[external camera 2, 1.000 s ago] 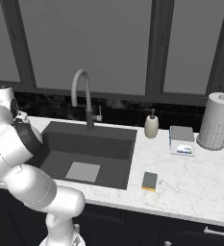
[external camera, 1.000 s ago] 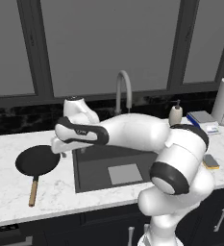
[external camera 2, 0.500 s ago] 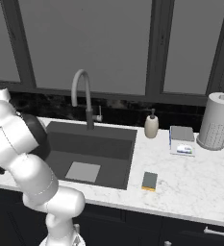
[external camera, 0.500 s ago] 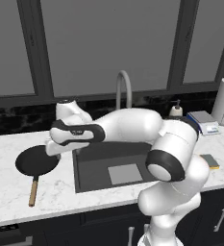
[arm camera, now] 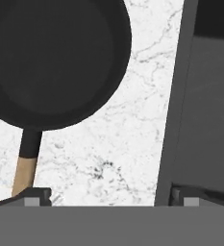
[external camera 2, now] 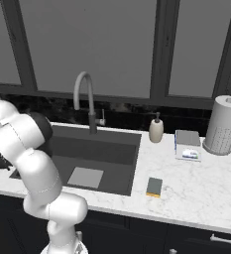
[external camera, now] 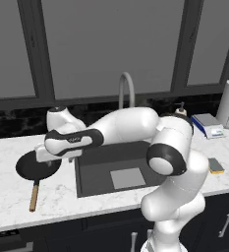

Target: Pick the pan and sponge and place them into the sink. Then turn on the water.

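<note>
The black pan [external camera: 33, 167] lies on the white counter left of the sink [external camera: 97, 181], its wooden handle [external camera: 33, 196] pointing toward the front edge. My gripper [external camera: 49, 159] hangs just above the pan's right rim, between pan and sink, open and empty. Looking down from the hand, the pan [arm camera: 56, 57] sits at upper left, its handle [arm camera: 26, 168] close to one fingertip, and the sink's edge [arm camera: 178, 120] runs down the right; the gripper [arm camera: 111, 199] spans bare marble. The yellow sponge [external camera: 215, 166] [external camera 2: 154, 187] rests right of the sink [external camera 2: 112, 149]. No water runs from the faucet [external camera 2: 85, 96].
A soap dispenser [external camera 2: 156, 130], a white-and-blue scale [external camera 2: 188, 145] and a paper towel roll [external camera 2: 225, 125] stand on the counter right of the sink. Dark windows rise behind the faucet [external camera: 126, 91]. The arm stretches across the sink's left half.
The arm has swung left and down, carrying the open gripper from above the sink's left edge to the pan's right rim. Pan and sponge have not moved.
</note>
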### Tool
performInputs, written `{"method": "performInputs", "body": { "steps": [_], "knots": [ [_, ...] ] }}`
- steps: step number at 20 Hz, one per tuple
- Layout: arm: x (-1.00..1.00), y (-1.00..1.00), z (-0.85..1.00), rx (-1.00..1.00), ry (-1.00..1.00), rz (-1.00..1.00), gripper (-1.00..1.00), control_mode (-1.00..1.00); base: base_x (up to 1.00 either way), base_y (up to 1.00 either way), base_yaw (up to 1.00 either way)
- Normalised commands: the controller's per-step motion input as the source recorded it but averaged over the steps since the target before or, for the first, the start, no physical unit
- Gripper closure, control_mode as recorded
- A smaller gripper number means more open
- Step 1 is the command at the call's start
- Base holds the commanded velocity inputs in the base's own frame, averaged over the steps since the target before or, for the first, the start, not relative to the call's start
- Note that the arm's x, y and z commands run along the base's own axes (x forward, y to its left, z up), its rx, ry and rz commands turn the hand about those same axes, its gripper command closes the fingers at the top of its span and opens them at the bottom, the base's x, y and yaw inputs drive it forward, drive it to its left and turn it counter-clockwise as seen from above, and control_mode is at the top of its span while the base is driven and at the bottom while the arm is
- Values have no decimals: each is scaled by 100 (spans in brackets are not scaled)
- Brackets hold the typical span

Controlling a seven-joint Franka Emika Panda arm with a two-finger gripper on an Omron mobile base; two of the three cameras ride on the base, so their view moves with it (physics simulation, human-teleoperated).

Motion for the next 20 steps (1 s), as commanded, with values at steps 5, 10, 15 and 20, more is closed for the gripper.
{"method": "performInputs", "body": {
  "steps": [5, 10, 15, 20],
  "knots": [
    [0, 42, -16, 0, 0, -14, -100, -100, 0, 0, 0],
    [0, 26, -22, 0, 0, 0, -100, -100, 0, 0, 0],
    [0, 23, -17, 0, 0, 0, -100, -100, 0, 0, 0],
    [-4, 11, -20, 0, 0, 0, -100, -100, 0, 0, 0]
  ]
}}
